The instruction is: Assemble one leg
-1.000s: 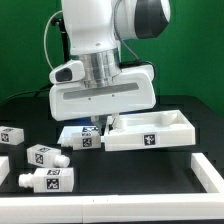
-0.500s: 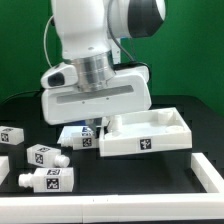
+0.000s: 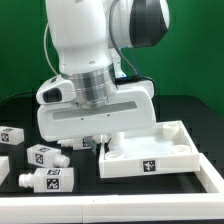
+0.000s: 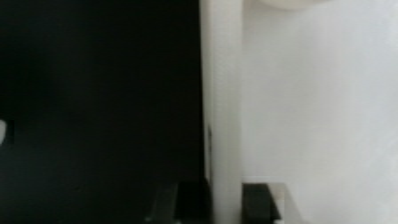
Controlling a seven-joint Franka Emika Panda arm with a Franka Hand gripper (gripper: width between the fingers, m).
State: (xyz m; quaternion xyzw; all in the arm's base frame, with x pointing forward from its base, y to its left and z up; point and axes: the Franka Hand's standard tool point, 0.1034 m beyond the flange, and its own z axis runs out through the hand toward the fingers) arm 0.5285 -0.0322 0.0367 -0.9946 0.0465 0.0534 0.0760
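Note:
My gripper (image 3: 100, 143) is shut on the near-left rim of the large white tray-like piece (image 3: 160, 150), which stands askew on the black table. In the wrist view the rim (image 4: 222, 100) runs between my two dark fingers (image 4: 178, 203), with the gripper (image 4: 222, 205) closed around it. Three legs lie to the exterior view's left: one (image 3: 12, 136) at the far left, one (image 3: 45, 155) in the middle, one (image 3: 48, 181) nearest the front. They are small white blocks with black-and-white tags. A fourth leg is partly hidden behind my hand.
The white frame's corner lies at the front on the exterior view's right, close to the tray's corner. A small white piece (image 3: 3, 166) shows at the left edge. A green wall stands behind the table.
The arm has moved toward the front and the exterior view's left, dragging the tray-like piece with it. The tray has turned, and my hand now partly covers the leg that showed beside it.

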